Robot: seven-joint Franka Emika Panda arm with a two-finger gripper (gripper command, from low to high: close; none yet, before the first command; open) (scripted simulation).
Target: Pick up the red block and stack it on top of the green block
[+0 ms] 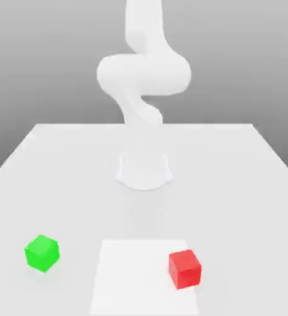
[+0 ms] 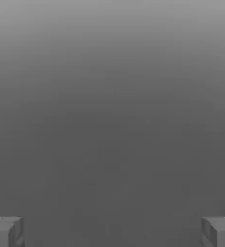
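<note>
Clearly apart from the wide-open, empty jaws (image 2: 112, 232), the red block (image 1: 185, 269) on the table (image 1: 66, 210).

A bare simulated robot workspace: a white robot arm (image 1: 144, 74) stands on a plain pale worktop (image 1: 233, 185) with a whiter patch (image 1: 143, 278) near two coloured cubes' side, before a blank grey backdrop (image 1: 60, 62).

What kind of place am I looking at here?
It looks like a simulated robotics test scene, not a real room: a plain white robot arm on a bare pale table, smooth grey behind it, and two plain cubes, one green, one red.
</note>
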